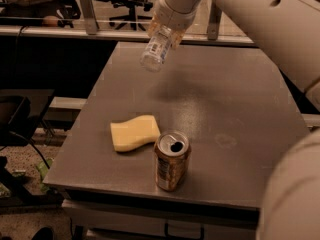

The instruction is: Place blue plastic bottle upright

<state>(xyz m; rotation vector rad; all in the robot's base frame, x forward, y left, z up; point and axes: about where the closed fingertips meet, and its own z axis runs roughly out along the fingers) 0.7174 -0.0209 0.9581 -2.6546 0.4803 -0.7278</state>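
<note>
The gripper point(166, 25), high over the far side of the table point(235, 109), clasps the blue plastic bottle point(156, 50) and hides its upper end. The bottle's label print is too small to read. The arm point(280, 29) is cut off at 3 edges, top, right and bottom.

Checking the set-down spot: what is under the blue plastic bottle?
Only the table surface and a shadow: the gripper holds the blue plastic bottle tilted in the air. The yellow sponge and brown can sit farther forward. Nothing hides that spot.
</note>
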